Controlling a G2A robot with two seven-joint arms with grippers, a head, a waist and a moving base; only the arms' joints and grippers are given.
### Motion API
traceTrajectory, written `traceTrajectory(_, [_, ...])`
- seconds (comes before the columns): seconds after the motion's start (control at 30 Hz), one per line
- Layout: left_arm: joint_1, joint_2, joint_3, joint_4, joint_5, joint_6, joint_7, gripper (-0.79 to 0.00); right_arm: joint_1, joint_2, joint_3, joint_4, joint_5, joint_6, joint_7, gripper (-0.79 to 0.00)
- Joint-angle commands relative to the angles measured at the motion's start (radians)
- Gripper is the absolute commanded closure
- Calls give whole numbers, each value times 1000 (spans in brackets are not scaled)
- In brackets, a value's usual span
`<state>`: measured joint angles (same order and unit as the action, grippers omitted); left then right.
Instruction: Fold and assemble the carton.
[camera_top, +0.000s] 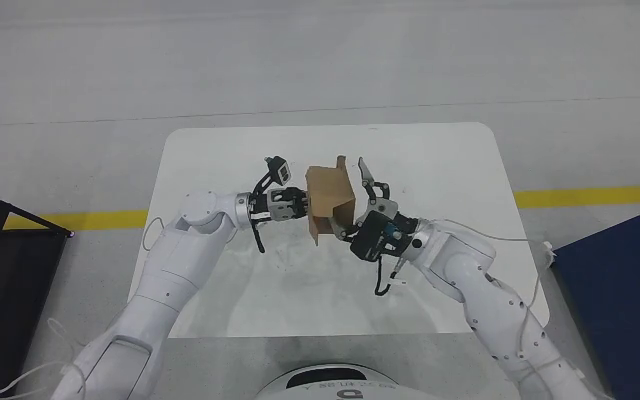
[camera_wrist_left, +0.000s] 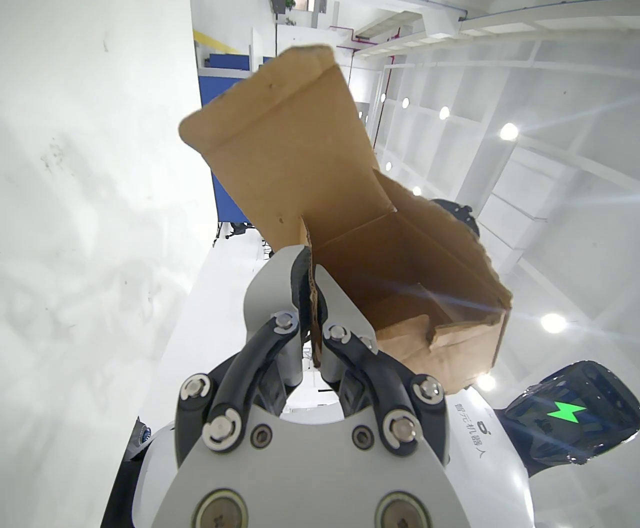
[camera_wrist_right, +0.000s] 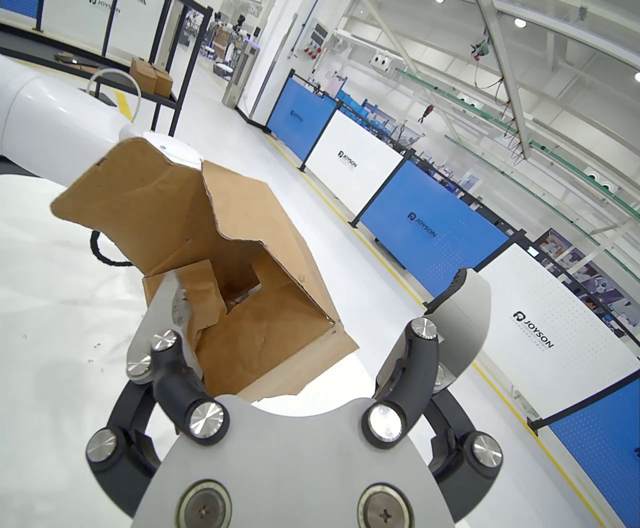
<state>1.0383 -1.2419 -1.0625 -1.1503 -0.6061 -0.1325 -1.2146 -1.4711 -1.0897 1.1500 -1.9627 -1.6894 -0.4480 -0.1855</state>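
The carton (camera_top: 330, 198) is plain brown corrugated board, opened out into a box shape but not closed. It sits over the middle of the white worktop (camera_top: 300, 290), between the two arms. Whether it touches the surface cannot be told.

From the left wrist view the carton (camera_wrist_left: 390, 260) shows its hollow inside. One long flap (camera_wrist_left: 285, 140) stands out straight from a side wall. At the far end a notched flap (camera_wrist_left: 415, 340) with a rough, rumpled edge is folded inward.

From the right wrist view the carton (camera_wrist_right: 260, 310) turns one end toward the camera. The end flaps there are bent partly in, creased and ragged, with a dark gap between them.

The left arm (camera_top: 200, 215) comes in from the worktop's left side, its forearm roughly level and its wrist pointing at the carton. The left jaws are pinched together on the thin edge of a carton wall. The board is clamped between the two fingers (camera_wrist_left: 272, 295).

The right arm (camera_top: 470, 270) comes in from the opposite side, elbow bent, its wrist against the carton's near right corner. The right jaws are spread wide and grip nothing. One finger (camera_wrist_right: 162, 310) lies against the folded end flap. The other finger (camera_wrist_right: 462, 310) stands apart in open air.
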Motion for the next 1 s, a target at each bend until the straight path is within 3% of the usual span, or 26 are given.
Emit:
traceTrajectory(0.0, [0, 0, 0, -1, -2, 0, -1, 0, 6, -1, -5, 1, 0, -4, 5, -785])
traceTrajectory(0.2, [1, 0, -1, 1, -17, -2, -4, 0, 0, -1, -1, -12, -10, 16, -12, -785])
traceTrajectory(0.5, [-1, -1, -12, 25, -59, 9, 15, 0, -32, 3, 25, -45, -18, 54, -142, -785])
traceTrajectory(0.83, [1, -1, -16, 26, -69, 6, 21, 0, -32, 3, 18, -52, -11, 42, -153, -785])
traceTrajectory(0.97, [17, 1, -27, 10, -49, -2, 98, 0, -24, 2, 14, -44, 18, 18, -205, -785])
